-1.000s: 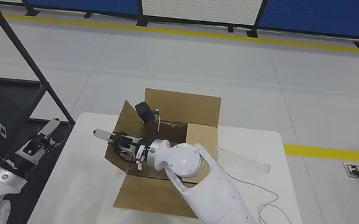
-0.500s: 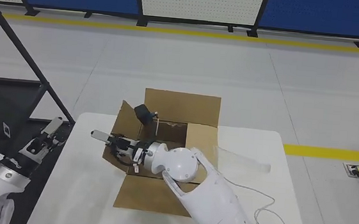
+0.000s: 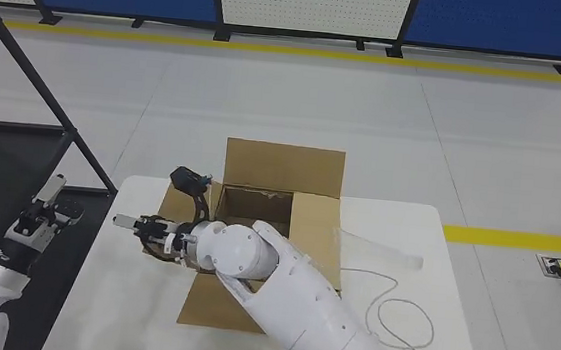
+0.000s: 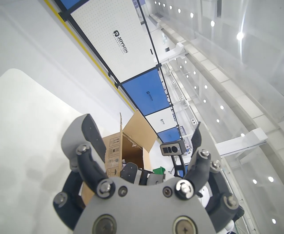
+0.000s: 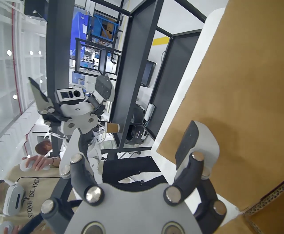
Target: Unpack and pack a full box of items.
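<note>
White table (image 3: 119,301) bears a brown box (image 3: 283,165), flaps up; I can see partly inside. Left gripper (image 4: 144,130) and right gripper (image 5: 133,141) gape wide.

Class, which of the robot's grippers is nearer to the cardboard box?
Right. The right gripper sits open beside a side flap of the cardboard box; the left gripper hangs open off the edge of the table, apart from it.

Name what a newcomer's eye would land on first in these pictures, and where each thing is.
The open cardboard box stands out, flaps raised, at the far middle of the white table. The bulky right arm lies across it, its open right gripper at the box's left flap. The left gripper, also open, hangs off the table's left side.
</note>
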